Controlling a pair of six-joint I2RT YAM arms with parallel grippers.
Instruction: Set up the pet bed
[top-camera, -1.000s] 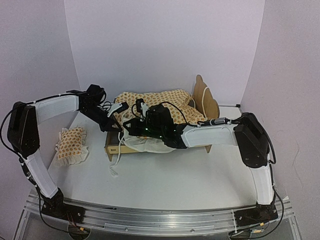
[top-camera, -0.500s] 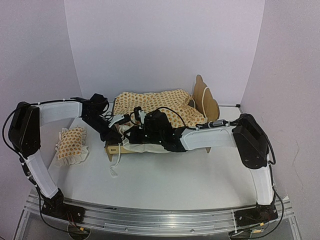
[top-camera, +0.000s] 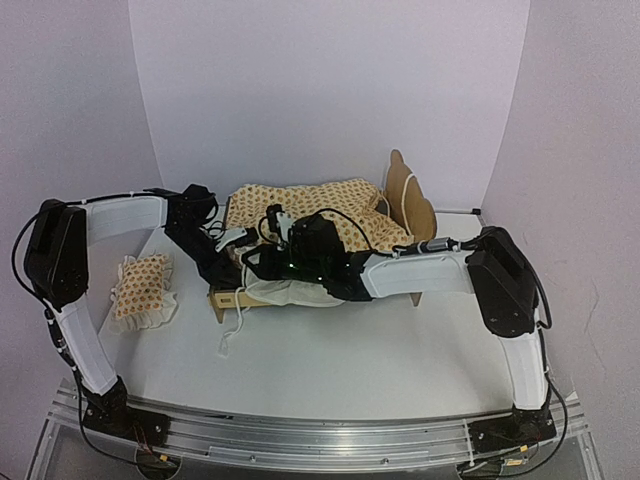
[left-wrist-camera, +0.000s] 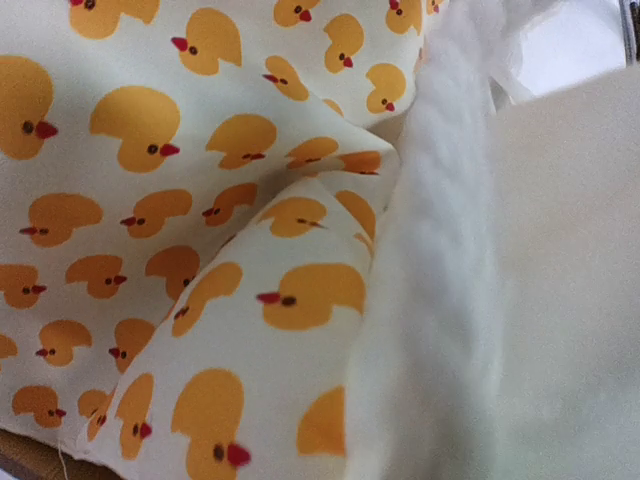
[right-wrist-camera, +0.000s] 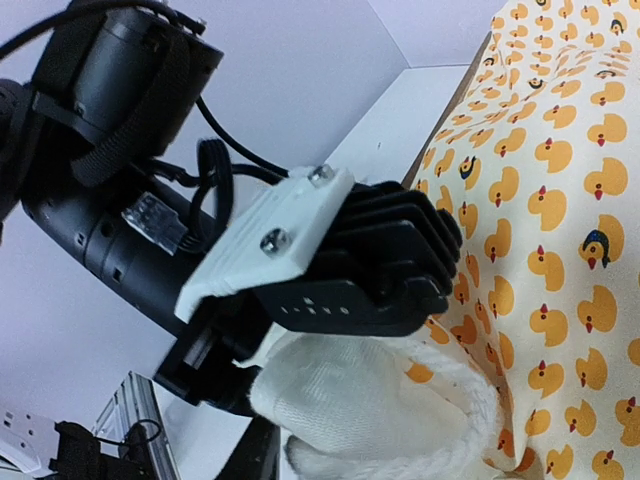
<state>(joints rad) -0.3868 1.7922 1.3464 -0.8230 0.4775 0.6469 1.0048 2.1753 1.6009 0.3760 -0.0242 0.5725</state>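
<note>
The fingers of the left gripper (top-camera: 243, 243) and the right gripper (top-camera: 258, 265) meet at the foot end of the wooden pet bed (top-camera: 226, 298), the end far from the headboard (top-camera: 410, 195). Both are pushed right into the cloth. I cannot tell if either pair is wide or narrow. The left wrist view is full of cloth and shows no fingers. The right wrist view shows one black ribbed finger (right-wrist-camera: 390, 270) of the left arm lying on the white cushion (right-wrist-camera: 350, 400), but its partner is hidden. The bed stands in the middle of the surface (top-camera: 330, 350), with its headboard to the right. The duck-print bedding (top-camera: 300, 198) lies on it in a bumpy heap, not flat. The white cushion bulges over the near side at the foot end. I think both arms work at this one corner so the cloth can be pulled straight and tucked inside the wood. The little pillow (top-camera: 143, 288) lies on the surface to the left of the bed, well apart, most likely waiting to go on last. A thin white cord (top-camera: 232, 325) hangs from the foot end onto the surface.
</note>
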